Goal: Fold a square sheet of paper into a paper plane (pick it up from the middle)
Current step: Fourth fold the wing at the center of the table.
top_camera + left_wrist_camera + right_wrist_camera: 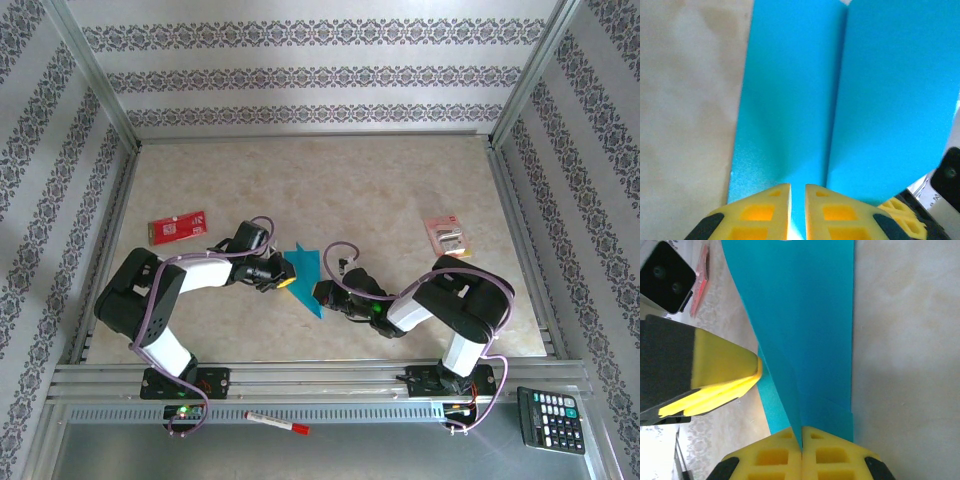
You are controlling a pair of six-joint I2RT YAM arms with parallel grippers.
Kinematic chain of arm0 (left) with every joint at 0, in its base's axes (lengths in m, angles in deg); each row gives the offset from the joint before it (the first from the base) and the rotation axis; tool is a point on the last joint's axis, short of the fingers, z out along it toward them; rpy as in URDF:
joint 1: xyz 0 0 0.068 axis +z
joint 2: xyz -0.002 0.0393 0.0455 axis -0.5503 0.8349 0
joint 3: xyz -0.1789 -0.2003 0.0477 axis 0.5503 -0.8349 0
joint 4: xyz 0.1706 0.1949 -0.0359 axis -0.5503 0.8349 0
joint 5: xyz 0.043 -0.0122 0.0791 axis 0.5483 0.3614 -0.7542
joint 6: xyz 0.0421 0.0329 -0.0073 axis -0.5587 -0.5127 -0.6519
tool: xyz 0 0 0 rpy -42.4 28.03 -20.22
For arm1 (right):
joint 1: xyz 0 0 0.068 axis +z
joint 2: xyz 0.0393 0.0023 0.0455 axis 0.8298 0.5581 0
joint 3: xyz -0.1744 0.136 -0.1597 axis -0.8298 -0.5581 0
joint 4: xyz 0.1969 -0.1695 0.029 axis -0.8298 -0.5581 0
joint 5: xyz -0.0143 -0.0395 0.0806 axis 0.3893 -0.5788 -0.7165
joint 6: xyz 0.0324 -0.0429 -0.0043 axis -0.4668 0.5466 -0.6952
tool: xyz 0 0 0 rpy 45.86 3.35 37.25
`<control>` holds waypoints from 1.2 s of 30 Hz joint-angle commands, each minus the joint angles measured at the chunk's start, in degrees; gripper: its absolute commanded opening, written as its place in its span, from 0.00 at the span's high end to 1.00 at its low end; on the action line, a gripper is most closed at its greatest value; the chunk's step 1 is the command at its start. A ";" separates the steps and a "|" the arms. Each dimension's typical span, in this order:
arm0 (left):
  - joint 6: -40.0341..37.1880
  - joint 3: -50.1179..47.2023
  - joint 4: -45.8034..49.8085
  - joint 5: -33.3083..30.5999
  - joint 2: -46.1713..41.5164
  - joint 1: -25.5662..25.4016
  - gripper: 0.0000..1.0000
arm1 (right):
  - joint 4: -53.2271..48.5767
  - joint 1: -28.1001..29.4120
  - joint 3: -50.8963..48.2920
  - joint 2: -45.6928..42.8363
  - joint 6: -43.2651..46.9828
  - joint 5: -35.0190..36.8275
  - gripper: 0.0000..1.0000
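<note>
Paper plane point(305, 275), a creased teal wedge, lies on the counter point(350, 180) with an arm crowding each flank. The right pincer point(802, 430) is clamped tight on the paper plane's right side. The left pincer point(798, 186) has its jaws a thin slit apart at the opposite edge, and I cannot tell whether it grips. Well to the plane's left lies a red card point(177, 227), and well to its right a red-and-white packet point(447, 236). Beyond the plane, open counter runs to the patterned back wall point(320, 75). On the near side of the plane, past the arm bases, sit a marker point(277, 422) and a calculator point(552, 418).
</note>
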 commanded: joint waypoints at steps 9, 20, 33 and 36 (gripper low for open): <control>-4.47 6.26 3.57 1.00 -1.71 -2.39 0.90 | -1.88 -1.15 -3.70 2.43 -3.17 0.81 1.00; -7.09 11.96 7.52 1.04 4.44 -4.88 0.93 | -1.97 -1.40 -5.08 3.88 -5.74 1.63 1.00; -8.15 13.23 8.50 1.39 7.00 -5.02 0.88 | -2.10 -1.32 -5.82 6.04 -8.07 2.52 1.00; -8.63 13.80 9.09 1.24 7.70 -5.05 0.88 | -2.31 -1.36 -5.99 5.99 -8.32 2.75 1.00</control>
